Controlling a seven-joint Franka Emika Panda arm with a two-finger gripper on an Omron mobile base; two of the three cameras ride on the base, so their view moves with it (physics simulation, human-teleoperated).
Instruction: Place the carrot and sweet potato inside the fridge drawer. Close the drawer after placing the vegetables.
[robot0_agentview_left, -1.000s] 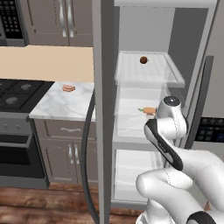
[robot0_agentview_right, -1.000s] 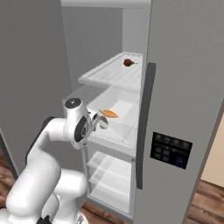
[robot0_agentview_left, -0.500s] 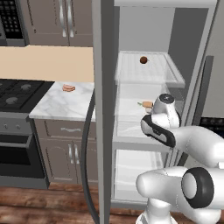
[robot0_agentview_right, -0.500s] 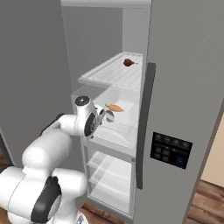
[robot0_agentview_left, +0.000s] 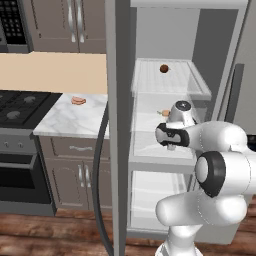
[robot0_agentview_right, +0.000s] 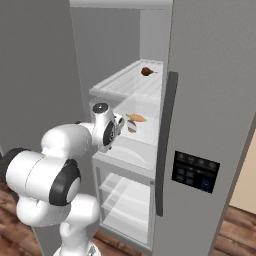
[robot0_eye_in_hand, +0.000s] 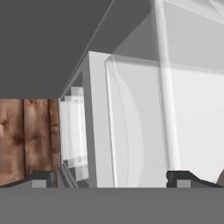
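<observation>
Just ahead of gripper (robot0_eye_in_hand: 111, 177), jaws wide apart, nothing held: clear front wall of fridge drawer (robot0_eye_in_hand: 135, 131). Beyond gripper, inside drawer: carrot (robot0_agentview_right: 136, 118). Above, on ribbed shelf (robot0_agentview_left: 175, 75): small brown ball (robot0_agentview_left: 164, 68). Far left, on counter (robot0_agentview_left: 65, 117): pink food piece (robot0_agentview_left: 78, 100).

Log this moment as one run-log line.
end effector: open, empty, at fridge drawer front | carrot: in drawer | sweet potato: not seen in drawer | drawer: not yet closed
</observation>
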